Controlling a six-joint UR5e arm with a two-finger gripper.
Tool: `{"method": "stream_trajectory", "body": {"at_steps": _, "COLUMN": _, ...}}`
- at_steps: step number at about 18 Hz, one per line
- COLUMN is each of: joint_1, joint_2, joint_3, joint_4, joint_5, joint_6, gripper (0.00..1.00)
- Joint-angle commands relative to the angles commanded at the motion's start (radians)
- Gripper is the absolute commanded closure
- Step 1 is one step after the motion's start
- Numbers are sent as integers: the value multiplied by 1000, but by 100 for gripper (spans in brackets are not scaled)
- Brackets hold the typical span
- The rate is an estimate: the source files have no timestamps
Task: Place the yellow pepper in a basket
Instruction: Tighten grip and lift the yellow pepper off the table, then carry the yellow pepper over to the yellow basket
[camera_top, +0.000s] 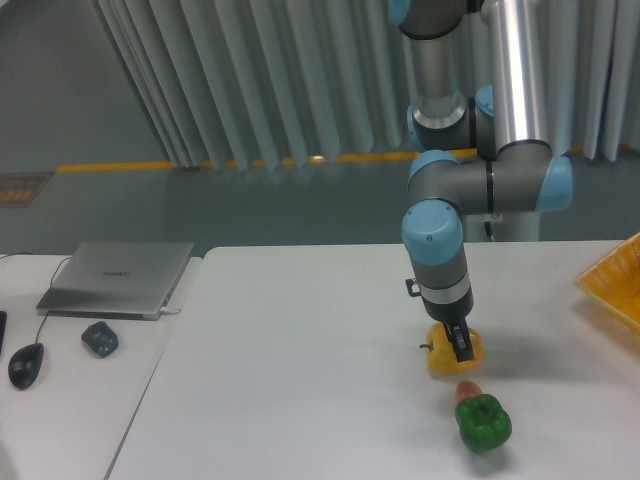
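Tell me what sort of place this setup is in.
Probably a robotics lab or office test bench: an industrial-style arm with its end effector at a yellow pepper on a white table, a closed laptop and mouse on a side desk, vertical blinds behind.

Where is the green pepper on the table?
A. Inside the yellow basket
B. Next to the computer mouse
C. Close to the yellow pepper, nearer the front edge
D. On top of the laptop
C. The green pepper sits on the white table just in front of the yellow pepper, nearer the camera, while the basket is far off at the right edge and the laptop and mouse are on the left.
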Motion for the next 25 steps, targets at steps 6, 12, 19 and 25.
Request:
{"method": "stream_trajectory", "body": {"at_steps": 6, "joint_1": 51, "joint_2": 29, "joint_3": 78, "joint_4": -74, "joint_5": 0, "joint_6": 15, "gripper": 56}}
{"method": "stream_trajectory", "body": {"at_steps": 12, "joint_1": 161, "joint_2": 69, "joint_3": 77, "joint_4": -127, "joint_5": 27, "joint_6": 248, "gripper": 56}}
{"method": "stream_trajectory", "body": {"at_steps": 19, "joint_1": 313, "joint_2": 80, "joint_3": 61, "joint_4": -140, "joint_5": 133, "joint_6": 534, "gripper": 55}}
{"method": "stream_trajectory", "body": {"at_steps": 25, "joint_1": 426, "joint_2": 100, "joint_3": 6, "joint_4": -132, "joint_5": 132, "joint_6": 716, "gripper": 55}}
